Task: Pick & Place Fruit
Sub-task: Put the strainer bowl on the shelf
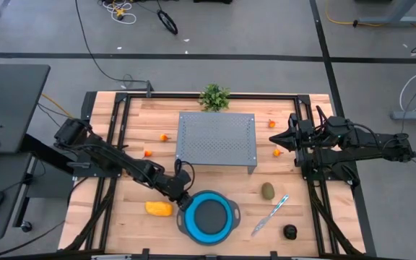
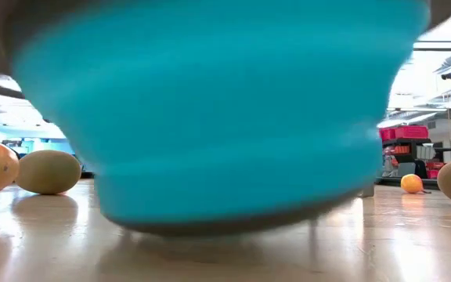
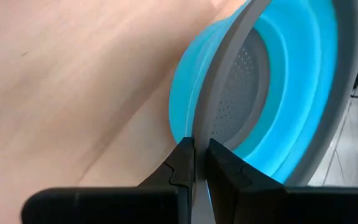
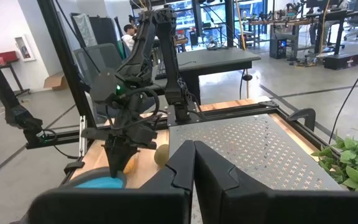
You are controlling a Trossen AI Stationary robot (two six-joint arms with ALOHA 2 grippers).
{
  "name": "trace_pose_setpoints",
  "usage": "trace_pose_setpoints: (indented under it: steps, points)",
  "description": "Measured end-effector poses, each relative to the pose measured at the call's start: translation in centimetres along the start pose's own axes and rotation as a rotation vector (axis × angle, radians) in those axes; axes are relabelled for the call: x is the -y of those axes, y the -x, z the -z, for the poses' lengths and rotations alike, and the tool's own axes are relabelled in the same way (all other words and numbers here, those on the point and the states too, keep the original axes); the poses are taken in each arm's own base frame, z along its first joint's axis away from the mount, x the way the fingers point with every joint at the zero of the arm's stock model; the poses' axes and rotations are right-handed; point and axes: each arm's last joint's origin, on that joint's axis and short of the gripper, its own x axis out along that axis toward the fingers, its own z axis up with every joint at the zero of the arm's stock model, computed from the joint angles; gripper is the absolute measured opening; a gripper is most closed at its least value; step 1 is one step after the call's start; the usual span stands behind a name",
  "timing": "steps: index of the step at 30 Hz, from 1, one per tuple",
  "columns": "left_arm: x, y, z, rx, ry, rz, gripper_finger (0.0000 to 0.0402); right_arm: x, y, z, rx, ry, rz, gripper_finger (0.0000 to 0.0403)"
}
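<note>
Both arms were dark, jointed and slender—black cables ran alongside—each ending in a left gripper [image 3: 199, 163] or right gripper [image 4: 194, 163] with two matte-black angular fingers.

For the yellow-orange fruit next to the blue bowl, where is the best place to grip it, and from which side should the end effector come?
Grip the yellow-orange fruit across its short middle, coming straight down from above. It lies flat with its long axis running left to right in the high view, so the narrow width probably fits between the fingers. The left end effector, shut on the rim of the bowl, is nearest; approach from the side away from the bowl.
</note>
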Motion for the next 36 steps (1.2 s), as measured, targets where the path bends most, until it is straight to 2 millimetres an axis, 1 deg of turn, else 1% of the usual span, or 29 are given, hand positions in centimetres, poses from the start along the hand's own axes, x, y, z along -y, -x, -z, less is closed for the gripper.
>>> trace_pose_setpoints:
  steps: [8,18,21,25,29,32,36]
  points:
    - [0.7,1.5,-0.3,0.044,0.008,0.043,0.0028,0.0,0.0,0.0,0.001,0.0,-0.001,0.0015]
    - [0.7,1.6,-0.5,0.044,-0.009,0.049,0.0028,0.0,0.0,0.0,0.003,0.0,-0.001,0.0015]
    - [1.0,2.2,-0.6,0.026,-0.006,0.076,0.0028,0.0,0.0,0.0,0.005,0.0,-0.001,0.0015]
    - [1.4,3.5,-0.9,0.018,0.006,0.115,0.0028,0.0,0.0,-0.1,0.008,0.0,-0.001,0.0015]
    - [1.8,5.4,-1.4,0.04,0.01,0.159,0.0028,0.0,0.0,-0.1,0.008,-0.003,-0.001,0.0015]
    - [1.8,6.7,-1.7,0.051,0.002,0.163,0.0028,0.0,0.0,-0.1,0.008,-0.004,-0.001,0.0015]
    - [1.5,8.1,-2.2,0.072,-0.017,0.161,0.0028,0.0,0.0,-0.1,0.008,-0.004,-0.001,0.0015]
